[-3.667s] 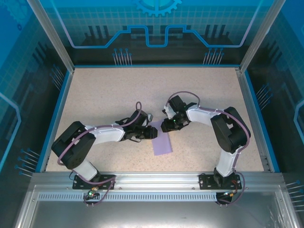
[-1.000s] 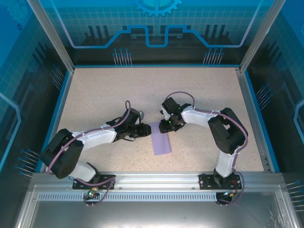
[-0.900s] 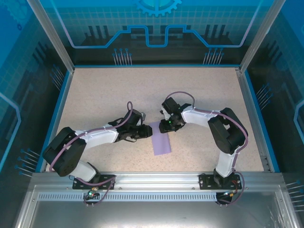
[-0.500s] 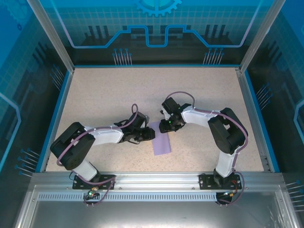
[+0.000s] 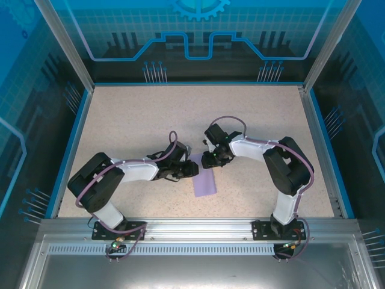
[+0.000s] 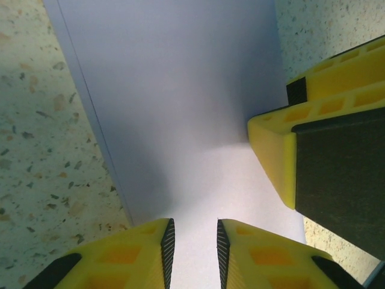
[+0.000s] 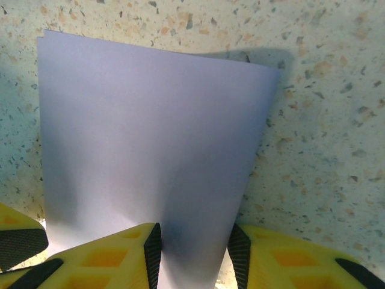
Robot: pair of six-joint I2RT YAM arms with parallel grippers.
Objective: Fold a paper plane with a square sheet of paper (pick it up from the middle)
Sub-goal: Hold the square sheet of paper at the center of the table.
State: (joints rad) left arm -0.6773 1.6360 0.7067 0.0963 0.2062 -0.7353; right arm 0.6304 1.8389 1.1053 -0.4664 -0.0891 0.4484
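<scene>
The pale lilac folded paper sheet [image 5: 205, 182] lies on the speckled worktop [image 5: 132, 120], its long side pointing toward the arm bases. The left pincer [image 6: 192, 241] and the right pincer [image 7: 195, 247] rest on its far end, both a little apart and gripping nothing.

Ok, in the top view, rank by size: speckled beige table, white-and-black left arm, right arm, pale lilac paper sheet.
largest: speckled beige table
next: left arm and right arm, about alike
smallest: pale lilac paper sheet
</scene>
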